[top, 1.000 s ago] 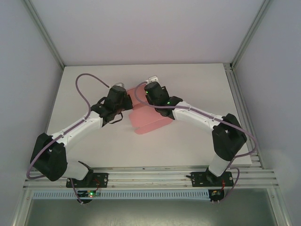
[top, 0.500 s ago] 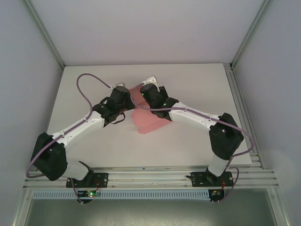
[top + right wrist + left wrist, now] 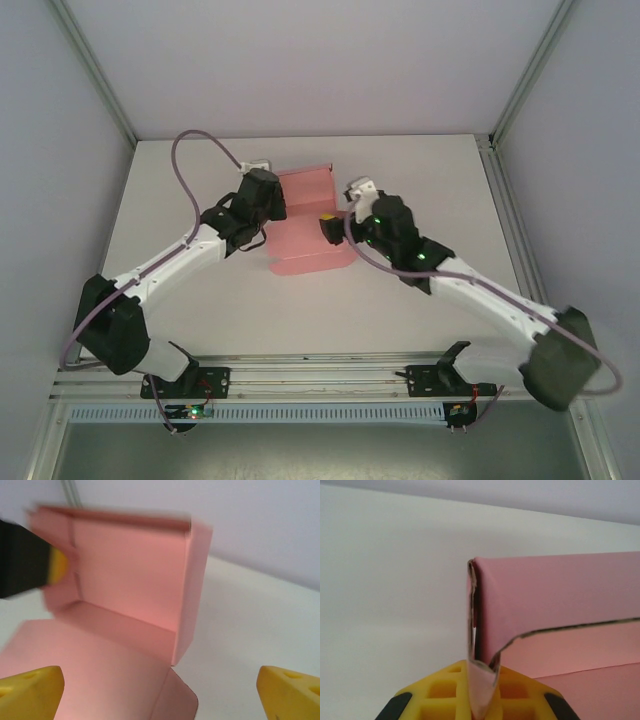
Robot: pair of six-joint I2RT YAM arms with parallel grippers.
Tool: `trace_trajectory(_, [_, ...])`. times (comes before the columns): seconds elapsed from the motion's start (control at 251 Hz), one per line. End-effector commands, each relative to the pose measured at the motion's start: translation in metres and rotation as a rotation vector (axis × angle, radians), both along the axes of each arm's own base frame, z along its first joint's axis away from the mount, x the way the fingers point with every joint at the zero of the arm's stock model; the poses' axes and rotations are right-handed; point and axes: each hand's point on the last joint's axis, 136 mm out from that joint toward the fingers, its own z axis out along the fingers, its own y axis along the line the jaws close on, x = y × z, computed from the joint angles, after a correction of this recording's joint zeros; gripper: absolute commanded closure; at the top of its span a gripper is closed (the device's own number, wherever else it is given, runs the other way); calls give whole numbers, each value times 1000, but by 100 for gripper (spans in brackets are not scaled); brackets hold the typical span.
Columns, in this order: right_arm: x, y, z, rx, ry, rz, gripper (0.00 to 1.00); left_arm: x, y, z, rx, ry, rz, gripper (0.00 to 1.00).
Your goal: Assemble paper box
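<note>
The pink paper box [image 3: 305,235] is held half-folded above mid-table, its far walls standing and a flat flap stretching toward me. My left gripper [image 3: 277,204] is shut on the box's left side wall. In the left wrist view, the yellow fingers [image 3: 445,690] pinch the doubled card edge of the paper box [image 3: 560,595]. My right gripper [image 3: 340,208] hangs just right of the box, open. Its yellow fingertips [image 3: 30,690] stand far apart in the right wrist view, over the flap of the paper box [image 3: 130,575], touching nothing.
The white table [image 3: 430,180] has bare surface to the right, left and front of the box. Grey enclosure walls and metal posts [image 3: 500,110] border it. The left arm's purple cable [image 3: 190,150] loops above the table's far left.
My right gripper has opened, let go of the box and pulled back to the right. The left gripper shifted slightly farther away, still holding the box, whose walls now stand.
</note>
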Motion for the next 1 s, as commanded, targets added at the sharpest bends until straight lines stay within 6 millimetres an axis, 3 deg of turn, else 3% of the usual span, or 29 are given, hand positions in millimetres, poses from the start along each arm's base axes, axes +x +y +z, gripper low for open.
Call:
trace_trajectory(0.0, [-17,-9,32,133,-91,37,2,12,-4,16,208,-96,-142,100])
trace_trajectory(0.064, [-19,-32,36,140,-107,-36,2,12,-16,20,336,-135,-312,100])
trace_trajectory(0.172, [-19,-68,35,157,-86,-148,2,15,-18,24,619,-212,-538,100])
trace_trajectory(0.243, [-16,-87,29,186,-47,-210,2,-2,-25,13,703,-203,-815,100])
trace_trajectory(0.367, [-16,-95,20,235,25,-192,2,-46,-20,2,744,-85,-1249,100])
trace_trajectory(0.459, [-21,-95,13,233,66,-168,2,-59,-16,3,847,10,-1412,100])
trace_trajectory(0.583, [-26,-105,2,225,91,-213,2,-85,-34,-10,935,96,-1679,95])
trace_trajectory(0.838, [-39,-132,-5,224,70,-308,2,-53,-59,-83,1193,378,-1801,100])
trace_trajectory(0.994, [-40,-139,-9,222,83,-334,2,-49,-95,-107,1192,299,-1870,97])
